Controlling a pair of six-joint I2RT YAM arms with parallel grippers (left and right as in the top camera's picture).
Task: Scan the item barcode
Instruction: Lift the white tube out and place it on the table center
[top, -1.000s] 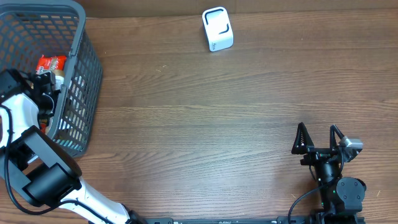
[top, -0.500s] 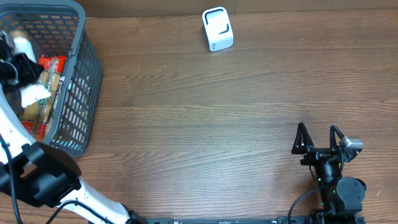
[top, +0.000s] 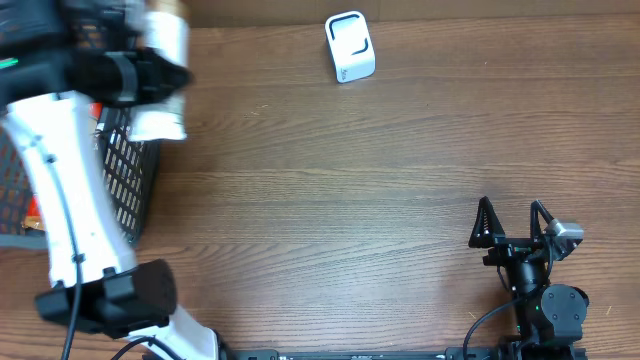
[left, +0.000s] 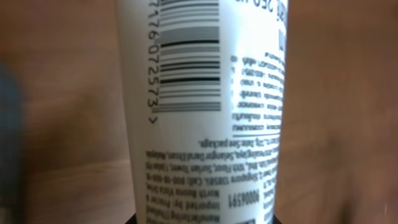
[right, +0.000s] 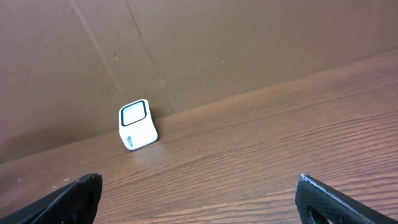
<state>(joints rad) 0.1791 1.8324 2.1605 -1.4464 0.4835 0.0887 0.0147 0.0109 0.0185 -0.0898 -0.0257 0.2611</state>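
The item is a white tube (left: 199, 112) with fine print, and its black barcode (left: 186, 68) faces the left wrist camera. My left gripper (left: 205, 221) is shut on it, only dark finger edges showing at the bottom of that view. From overhead, the left gripper (top: 140, 76) is raised high over the basket's right rim, the blurred white tube (top: 166, 38) held in it. The white barcode scanner (top: 350, 47) stands at the table's back, well right of the tube, and shows as the scanner (right: 137, 124) by the cardboard wall. My right gripper (top: 512, 226) rests open and empty at the front right.
A grey wire basket (top: 128, 190) stands at the left edge, mostly hidden under the left arm, with a red packet (top: 33, 212) inside. A brown cardboard wall (right: 249, 43) closes the back of the wooden table (top: 350, 190).
My left arm has risen out of the basket with the white tube and swung to the right, over the basket's rim. The right arm has not moved.
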